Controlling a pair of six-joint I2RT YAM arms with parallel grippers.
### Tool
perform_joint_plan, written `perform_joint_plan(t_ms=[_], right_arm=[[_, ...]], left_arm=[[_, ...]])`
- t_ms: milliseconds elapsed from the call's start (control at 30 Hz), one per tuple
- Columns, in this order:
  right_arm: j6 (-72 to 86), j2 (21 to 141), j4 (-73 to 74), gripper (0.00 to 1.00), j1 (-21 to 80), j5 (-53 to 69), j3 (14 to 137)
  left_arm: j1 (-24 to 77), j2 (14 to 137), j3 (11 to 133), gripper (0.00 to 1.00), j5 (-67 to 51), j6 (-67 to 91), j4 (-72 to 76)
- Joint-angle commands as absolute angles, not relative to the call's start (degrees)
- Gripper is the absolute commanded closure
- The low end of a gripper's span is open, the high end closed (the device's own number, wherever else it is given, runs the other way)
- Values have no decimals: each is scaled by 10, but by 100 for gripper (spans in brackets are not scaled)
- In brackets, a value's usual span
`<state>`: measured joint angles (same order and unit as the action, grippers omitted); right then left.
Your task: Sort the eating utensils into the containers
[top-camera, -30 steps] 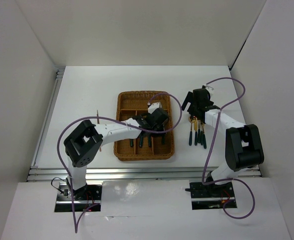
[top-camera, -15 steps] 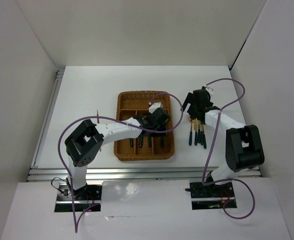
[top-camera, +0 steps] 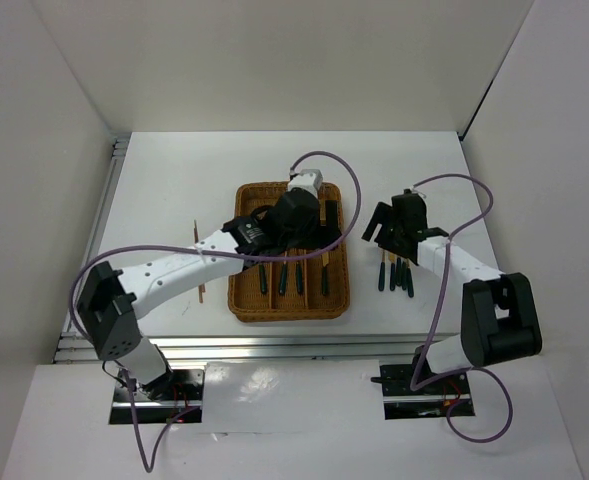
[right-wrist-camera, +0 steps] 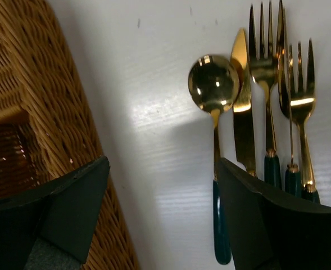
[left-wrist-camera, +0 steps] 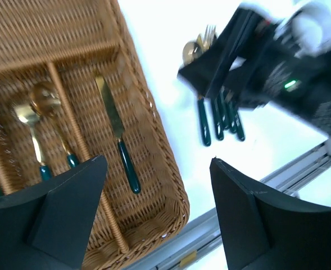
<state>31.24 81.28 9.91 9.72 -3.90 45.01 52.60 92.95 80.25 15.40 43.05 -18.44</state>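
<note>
The brown wicker tray point(top-camera: 244, 300) lies mid-table, with spoons point(left-wrist-camera: 37, 115) in one long slot and a knife point(left-wrist-camera: 117, 136) in its rightmost slot. My left gripper point(top-camera: 296, 238) hangs open above the tray, nothing between its fingers point(left-wrist-camera: 61, 211). On the table right of the tray lie a spoon point(right-wrist-camera: 214, 85), a knife point(right-wrist-camera: 243, 118) and forks point(right-wrist-camera: 268, 84) with dark green handles point(top-camera: 395, 274). My right gripper point(top-camera: 386, 232) hovers open over their gold heads, its right finger point(right-wrist-camera: 277, 225) close above the spoon's handle. A thin chopstick point(top-camera: 201, 288) lies left of the tray.
A metal rail point(top-camera: 274, 345) runs along the table's near edge, just below the tray. White walls enclose the table on three sides. The two grippers are close together across the tray's right rim point(right-wrist-camera: 47, 118).
My left gripper has opened and lifted from the tray's near half toward its far end. My right gripper has shifted a little nearer over the loose cutlery, and its jaws have narrowed slightly.
</note>
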Motion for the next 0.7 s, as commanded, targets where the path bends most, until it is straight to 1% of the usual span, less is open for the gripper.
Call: perform_joint_plan(t_ms=[0, 67, 233, 333, 367, 667], right_arm=[[319, 794, 123, 16, 93, -18, 434], [319, 788, 137, 17, 93, -18, 429], [319, 750, 158, 18, 93, -38, 422], [319, 744, 163, 20, 93, -38, 410], [319, 744, 169, 22, 93, -38, 410], [314, 775, 180, 26, 93, -49, 403]], left_arm=[[528, 889, 780, 11, 182, 400, -196], [528, 868, 764, 8, 205, 400, -196], [522, 832, 724, 4, 235, 406, -216], [517, 805, 701, 2, 241, 406, -216], [510, 799, 695, 0, 246, 406, -216], [469, 751, 657, 0, 246, 411, -227]])
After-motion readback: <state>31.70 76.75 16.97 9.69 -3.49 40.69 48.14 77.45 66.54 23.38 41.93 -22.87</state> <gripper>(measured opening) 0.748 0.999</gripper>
